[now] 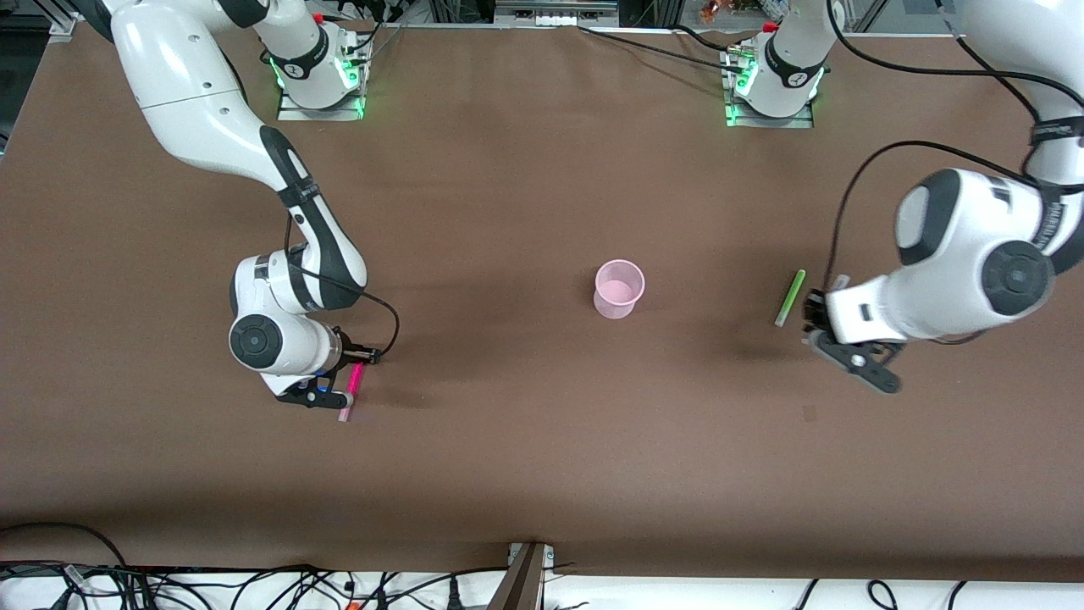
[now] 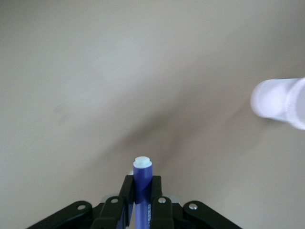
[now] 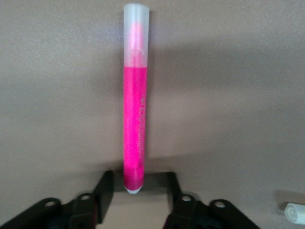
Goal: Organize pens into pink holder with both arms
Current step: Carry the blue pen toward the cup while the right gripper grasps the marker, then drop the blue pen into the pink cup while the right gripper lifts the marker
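The small pale pink translucent round plastic cup, the pink holder [image 1: 619, 289], stands upright near the middle of the brown table [image 1: 508, 474], well apart from both arms, and its open mouth shows only its own pink floor. At about three o'clock from it in the front view, toward the left arm's end, the slim light green pen [image 1: 790, 298] lies flat on the table, its length running from one o'clock to seven o'clock. The left gripper [image 1: 815, 318] is over the table just beside that pen's nearer end. In the left wrist view its fingers [image 2: 127, 191] are closed on the slim dark purple pen [image 2: 142, 183], whose pale round tip sticks out past them. There is small print low on that barrel, too small to read. A blurred pale rounded end [image 2: 279, 101] shows at that view's edge, and I cannot tell what it belongs to. At about eight o'clock from the holder, toward the right arm's end and nearer the front camera, the slim magenta-pink pen [image 1: 351, 391] lies on the table with its clear cap pointing toward the camera. The right gripper [image 1: 339, 390] is down at it, with its fingers [image 3: 102, 191] spread apart on either side of the pen's rounded end [image 3: 133, 186], not pressing it. Pale lettering runs along the magenta barrel but cannot be read. A white pen tip [image 3: 295, 212] shows in that wrist view's corner.
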